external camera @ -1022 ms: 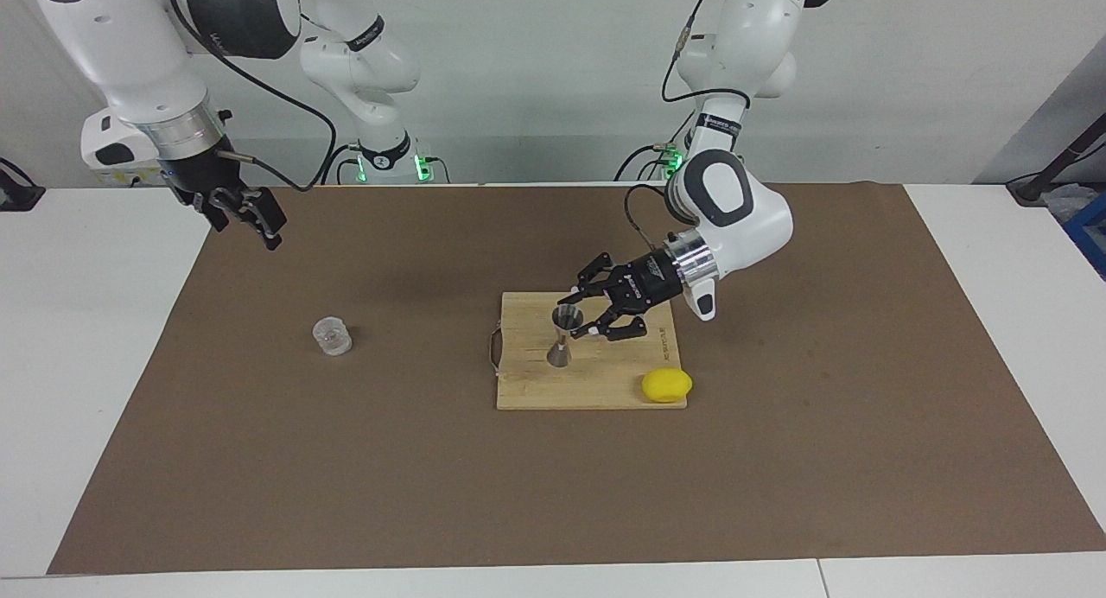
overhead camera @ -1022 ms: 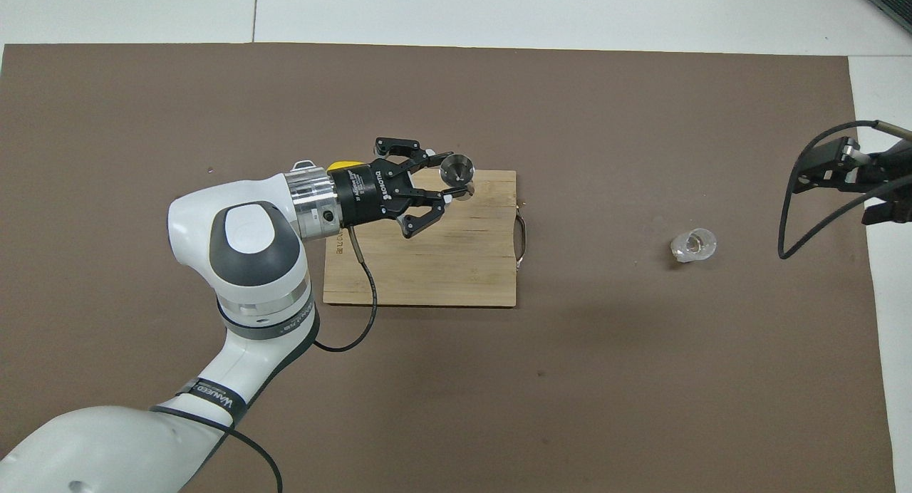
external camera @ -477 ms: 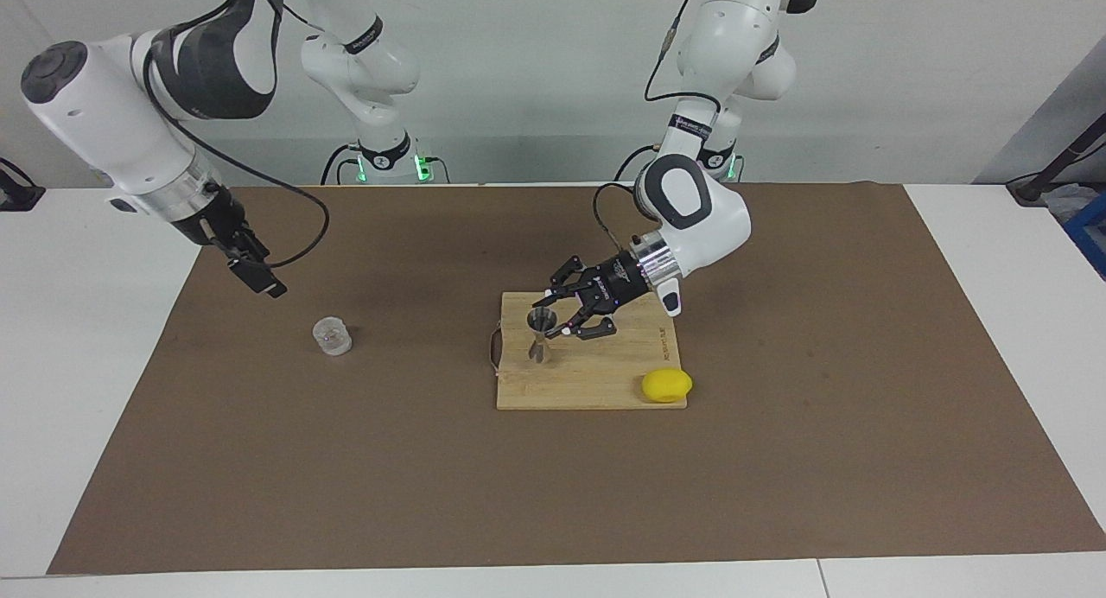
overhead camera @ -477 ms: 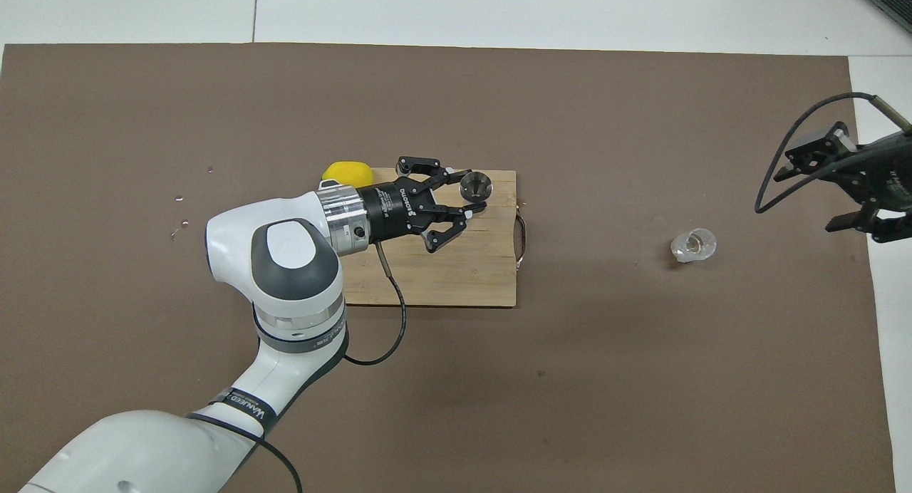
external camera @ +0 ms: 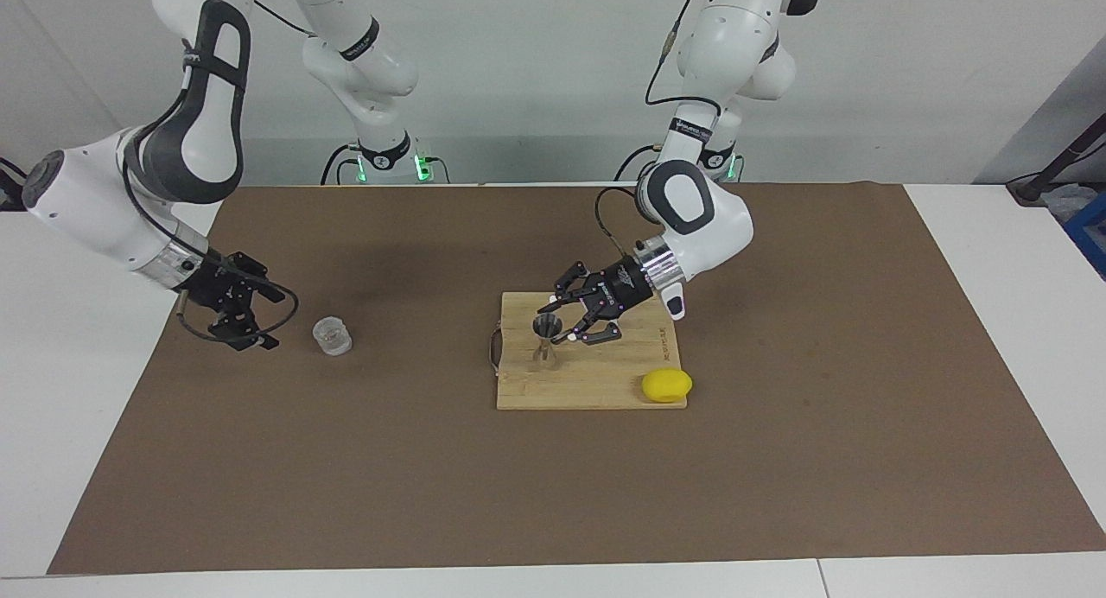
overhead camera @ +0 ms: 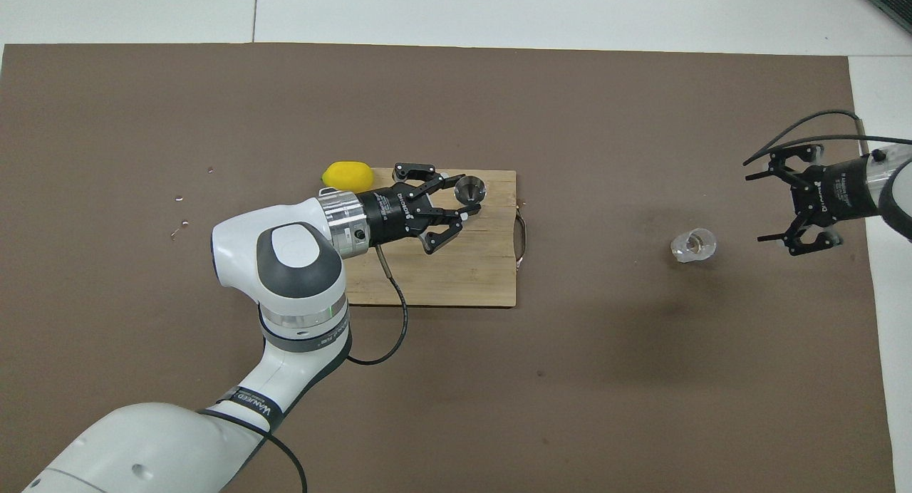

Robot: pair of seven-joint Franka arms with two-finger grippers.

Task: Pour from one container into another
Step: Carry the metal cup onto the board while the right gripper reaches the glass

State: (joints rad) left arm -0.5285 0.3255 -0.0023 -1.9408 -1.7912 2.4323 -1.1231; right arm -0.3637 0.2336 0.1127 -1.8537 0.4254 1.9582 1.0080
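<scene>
**Jigger gripped above the board, tumbler alone on the mat**

Starting at the right arm's end of the brown paper mat [external camera: 553,494], we see the right gripper [external camera: 244,320] low over the mat, its two fingers spread wide and holding nothing. Just beside it, but apart from it, the small clear thick-walled glass tumbler [external camera: 332,336] stands upright on the mat.

Moving toward the middle, we come to the rectangular bamboo cutting board [external camera: 596,382] with a metal handle at the end nearest the tumbler. Above it hangs the small silvery hourglass-shaped metal jigger [external camera: 545,342], upright, over the part of the board nearest that handle. The left gripper [external camera: 562,321] reaches in sideways from the left arm's end and is clamped on the jigger's upper cone, fingertips on either side of it.

Next we find a yellow lemon [external camera: 666,384] lying at the board's corner, farther from the robots than the jigger, touching the board's edge.
</scene>
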